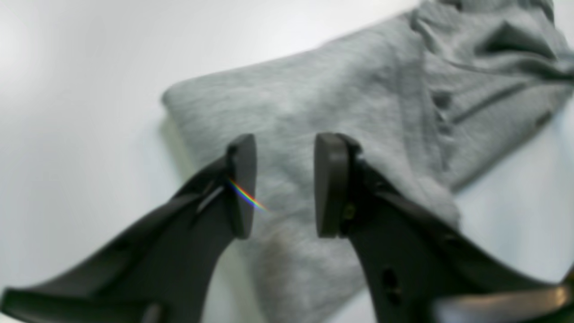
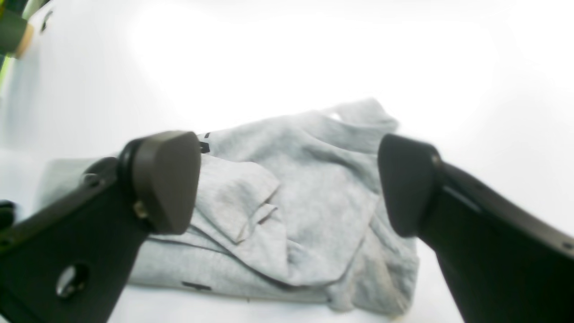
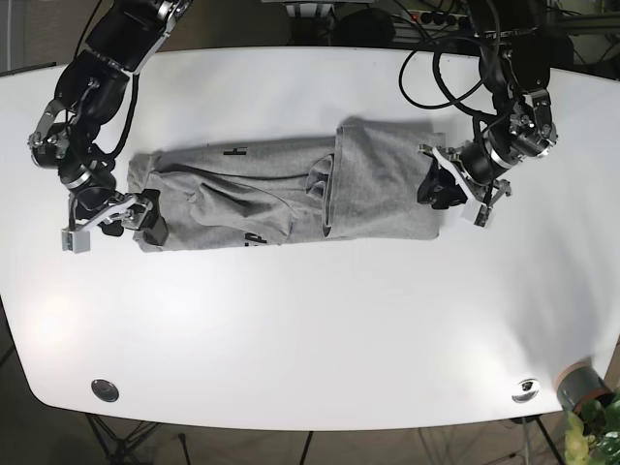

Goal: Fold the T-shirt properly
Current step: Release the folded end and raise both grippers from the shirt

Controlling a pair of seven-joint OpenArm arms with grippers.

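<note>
1 white oval table (image 3: pixel 310 329), the largest item, carried a shirt.

1 grey cotton T-shirt (image 3: pixel 281 194) lay across the table's middle, partly folded into a long band; its right portion in the base view was doubled over as a flatter panel, its left portion stayed rumpled, with small black print showing.

2 black robot arms were present, 1 at each end of the shirt.

1 left gripper (image 1: pixel 284 186) sat at the folded end, on the base view's right; its 2 dark pads stood parted with grey cloth visible in the gap, clamping nothing.

1 right gripper (image 2: pixel 289 184) sat at the rumpled end; its 2 pads were spread wide, released, with the shirt lying beyond them.

1 small potted plant (image 3: pixel 586 407) stood past the table's near right corner.
</note>
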